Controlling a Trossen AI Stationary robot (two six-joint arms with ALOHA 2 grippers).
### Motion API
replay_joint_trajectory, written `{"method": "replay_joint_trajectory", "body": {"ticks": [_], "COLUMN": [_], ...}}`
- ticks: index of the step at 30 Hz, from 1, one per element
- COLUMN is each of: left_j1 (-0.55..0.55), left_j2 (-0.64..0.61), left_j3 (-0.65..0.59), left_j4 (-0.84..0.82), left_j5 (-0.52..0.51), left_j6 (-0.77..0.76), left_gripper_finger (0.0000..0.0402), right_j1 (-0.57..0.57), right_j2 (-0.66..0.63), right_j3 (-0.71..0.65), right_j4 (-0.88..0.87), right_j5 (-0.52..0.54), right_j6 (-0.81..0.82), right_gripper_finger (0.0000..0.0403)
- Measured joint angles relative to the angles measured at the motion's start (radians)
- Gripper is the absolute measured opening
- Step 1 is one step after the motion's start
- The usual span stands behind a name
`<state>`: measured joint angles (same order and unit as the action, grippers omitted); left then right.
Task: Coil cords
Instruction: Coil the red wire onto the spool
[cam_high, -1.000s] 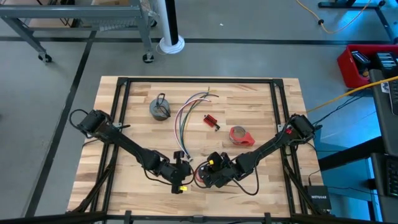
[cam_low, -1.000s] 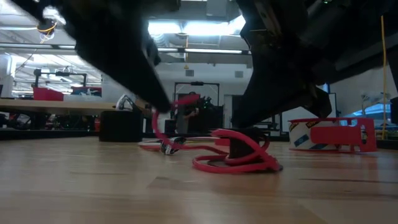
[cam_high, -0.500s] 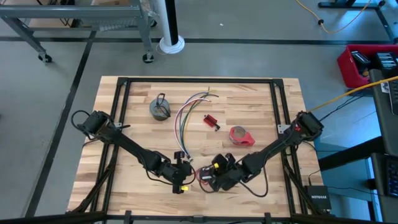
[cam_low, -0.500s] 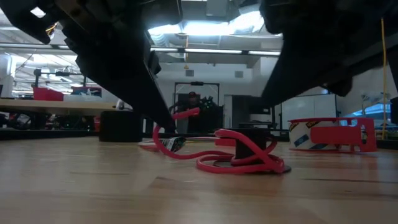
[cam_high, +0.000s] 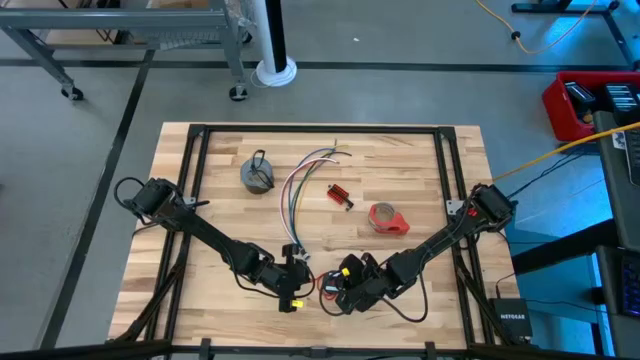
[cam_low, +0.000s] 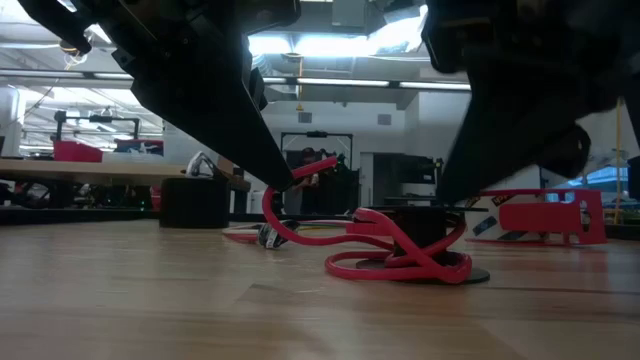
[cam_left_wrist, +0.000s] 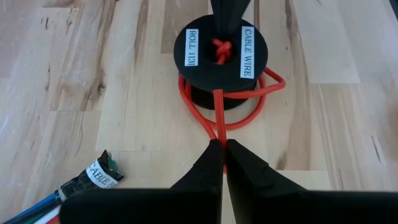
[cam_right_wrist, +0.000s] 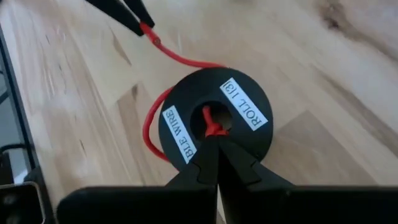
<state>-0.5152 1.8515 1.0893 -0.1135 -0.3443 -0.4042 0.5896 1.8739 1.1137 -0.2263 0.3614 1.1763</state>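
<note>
The black-and-red coil is a black spool (cam_high: 330, 288) with loose red wire, lying flat near the table's front edge. It also shows in the low view (cam_low: 415, 225). My left gripper (cam_high: 300, 281) is just left of the spool, shut on the red wire. My right gripper (cam_high: 343, 287) is over the spool's hub, shut. The long bundle of coloured wires (cam_high: 298, 185) lies mid-table with its plug end (cam_left_wrist: 93, 177) near my left gripper. The grey coil (cam_high: 257, 175) lies at the far left. My left gripper pinches the red wire's free stretch (cam_left_wrist: 217, 127) between its two fingertips, a short way out from the spool. The fingers slant down from the table's left. The wire runs from them to the spool, raised off the table at the hold (cam_low: 300, 180). My right gripper has its shut fingertips (cam_right_wrist: 208, 146) at the spool's centre hole, on the knotted red wire end (cam_right_wrist: 211, 121) there. The fingers come from above, slanting from the table's right. The spool lies flat on the table, with red loops (cam_low: 400, 265) spilling round its base.
A small red block (cam_high: 340, 195) and a red tape roll (cam_high: 388, 218) lie mid-table, to the right of the bundle. The black frame rails (cam_high: 192, 160) run along the table's left, right and far sides. Bare wood lies at the near left.
My right gripper has gone a little toward the table's near edge, and the spool has slid along the table with it. The red loops have shifted round the spool's base. My left gripper keeps its hold on the wire.
</note>
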Motion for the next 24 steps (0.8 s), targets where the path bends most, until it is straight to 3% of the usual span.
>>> {"method": "replay_joint_trajectory", "body": {"ticks": [14,24], "left_j1": [0.000,-0.021], "left_j2": [0.000,0.000], "left_j3": [0.000,0.000], "left_j4": [0.050,0.065], "left_j5": [0.001,0.056], "left_j6": [-0.012,-0.041], "left_gripper_finger": [0.0001,0.0001], "right_j1": [-0.001,-0.001], "right_j2": [0.029,0.030], "right_j3": [0.001,0.001], "right_j4": [0.051,0.047], "right_j5": [0.012,0.030], "right_j6": [0.054,0.106], "right_gripper_finger": [0.0003,0.0003]}}
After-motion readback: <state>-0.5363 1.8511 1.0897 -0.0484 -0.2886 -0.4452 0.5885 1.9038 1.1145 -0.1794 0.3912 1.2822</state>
